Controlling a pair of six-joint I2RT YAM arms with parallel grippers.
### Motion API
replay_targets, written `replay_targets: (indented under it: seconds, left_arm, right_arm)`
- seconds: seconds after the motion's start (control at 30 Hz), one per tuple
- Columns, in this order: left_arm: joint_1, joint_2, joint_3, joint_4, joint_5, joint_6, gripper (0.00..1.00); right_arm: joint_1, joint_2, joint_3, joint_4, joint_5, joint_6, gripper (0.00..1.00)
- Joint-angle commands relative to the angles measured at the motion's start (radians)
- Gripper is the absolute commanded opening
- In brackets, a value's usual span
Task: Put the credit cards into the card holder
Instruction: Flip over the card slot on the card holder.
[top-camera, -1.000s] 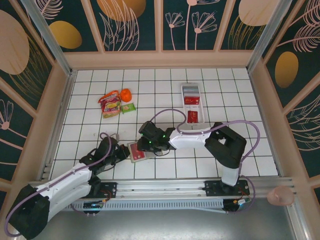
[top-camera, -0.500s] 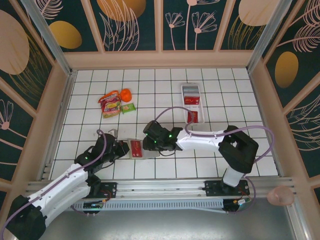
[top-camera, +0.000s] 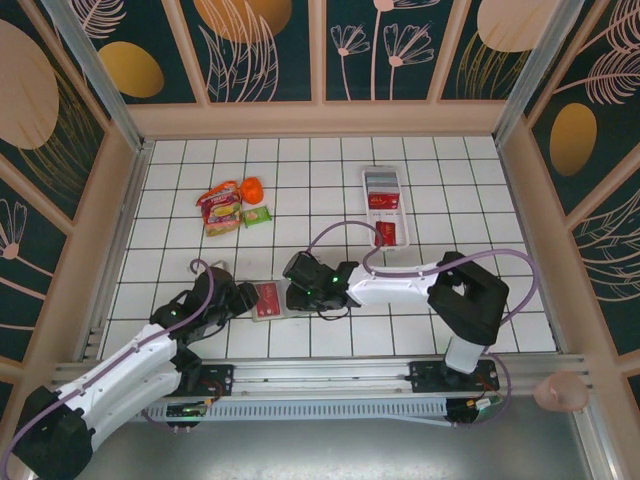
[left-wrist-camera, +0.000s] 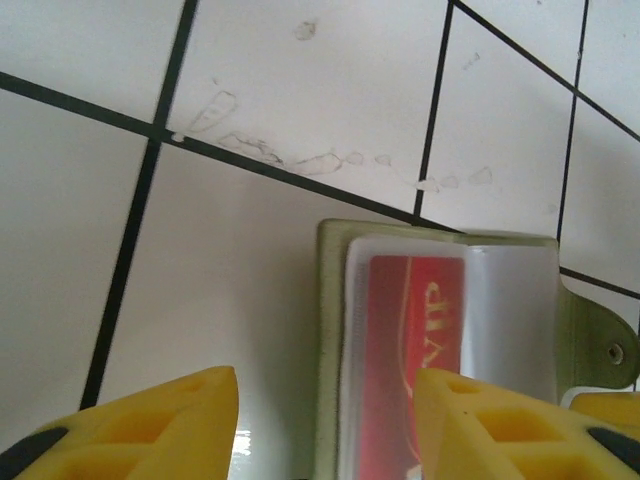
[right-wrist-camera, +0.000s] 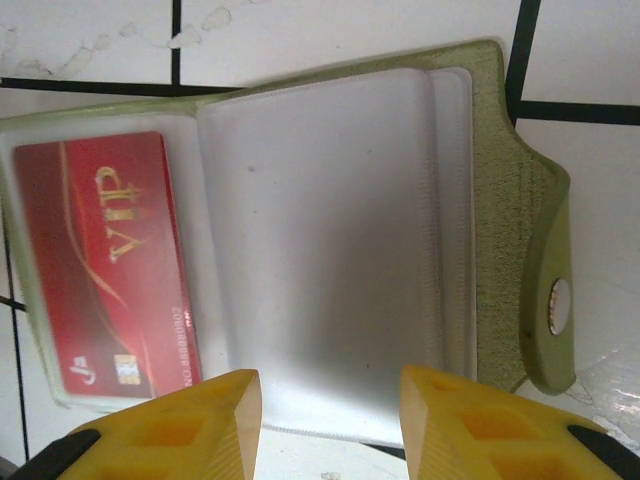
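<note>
The left gripper (top-camera: 240, 298) and the right gripper (top-camera: 300, 290) flank the open card holder (top-camera: 283, 304) in the top view. One red credit card (top-camera: 268, 298) lies in the holder, and two more credit cards (top-camera: 379, 200) wait in the white tray (top-camera: 399, 190) well beyond it, so roughly a third of the task looks done. In the left wrist view, the left gripper (left-wrist-camera: 325, 390) has its fingers apart and grips nothing at the card holder (left-wrist-camera: 333, 300) edge, beside the sleeved card (left-wrist-camera: 410, 340). In the right wrist view, the right gripper (right-wrist-camera: 330, 385) also has its fingers spread and empty, above the card holder (right-wrist-camera: 495, 200) and its vacant clear pocket (right-wrist-camera: 320, 230), which sits next to the filled one (right-wrist-camera: 100, 250).
</note>
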Motion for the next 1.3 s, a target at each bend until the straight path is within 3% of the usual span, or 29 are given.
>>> replay_targets:
  seconds: [0.0, 0.17, 0.33, 0.53, 0.8, 1.27]
  left_arm:
    - [-0.001, -0.035, 0.041, -0.038, -0.027, -0.006, 0.41]
    - [-0.001, -0.02, 0.053, 0.023, 0.045, 0.005, 0.17]
    - [-0.002, 0.063, 0.026, 0.136, 0.116, -0.001, 0.12]
    - [-0.001, 0.124, -0.034, 0.21, 0.111, -0.015, 0.03]
    - [-0.001, 0.132, -0.116, 0.245, 0.088, -0.039, 0.0]
    - [-0.002, 0.107, -0.148, 0.24, 0.079, -0.054, 0.0]
  right_arm:
    - [0.009, 0.018, 0.024, -0.01, 0.036, 0.02, 0.42]
    - [0.009, 0.027, 0.024, 0.002, 0.033, 0.023, 0.42]
    - [0.01, 0.054, 0.032, 0.011, 0.024, 0.029, 0.42]
    - [0.009, 0.074, 0.032, 0.052, 0.01, 0.044, 0.42]
    - [0.01, 0.091, 0.039, 0.111, 0.01, 0.058, 0.41]
    - [0.01, 0.109, -0.019, 0.408, -0.069, 0.174, 0.39]
